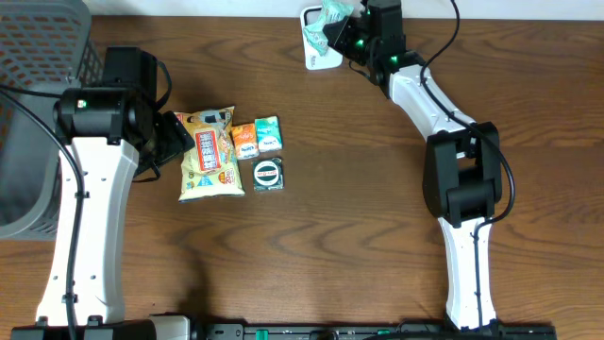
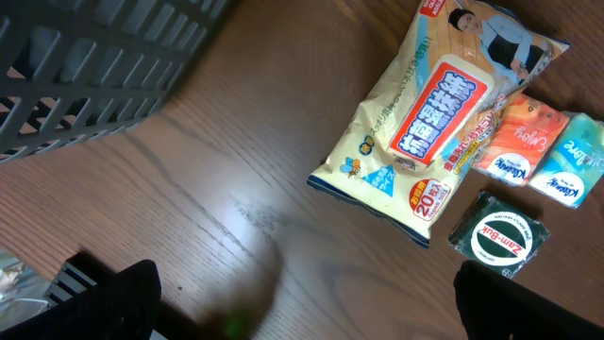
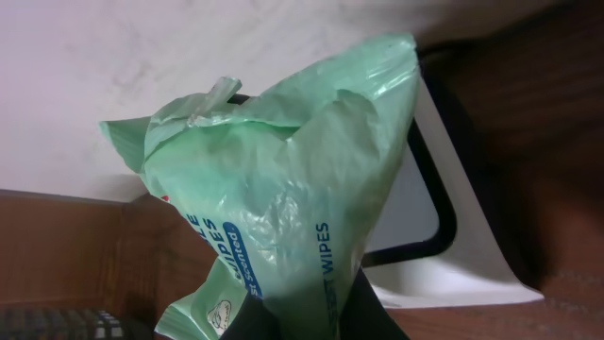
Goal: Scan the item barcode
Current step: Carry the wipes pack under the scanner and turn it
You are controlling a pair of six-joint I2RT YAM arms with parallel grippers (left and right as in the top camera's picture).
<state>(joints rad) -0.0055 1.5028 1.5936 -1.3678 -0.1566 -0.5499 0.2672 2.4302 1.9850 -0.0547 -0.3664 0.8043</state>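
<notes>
Grey basket (image 1: 38, 94) at far left of the table (image 1: 359, 236), not involved. Left jaws spread wide, holding nothing, hanging just beside the yellow snack bag (image 1: 209, 153). Risk: a low swing rightward could shove the bag into the orange tissue pack (image 1: 245, 140), teal tissue pack (image 1: 269, 134) and square dark green packet, which sit tight together next to it.

The task item is the green wipes pack (image 3: 283, 198), up at the table's far edge and off the surface. Right jaws are clenched on its lower end, with the white scanner (image 3: 444, 255) just behind and below it.

Main risks, as I judge them:
- The pack is soft and crumpled, so a barcode on a fold or facing away from the dark-framed window gives no read. I can't tell where the barcode is.
- The pinch is on thin film at one end, so the pack could flop or slide out when tilted.
- The pack partly covers the scanner in the wrist view. Pushing closer could knock the scanner, which looks light and sits right by the wall.
</notes>
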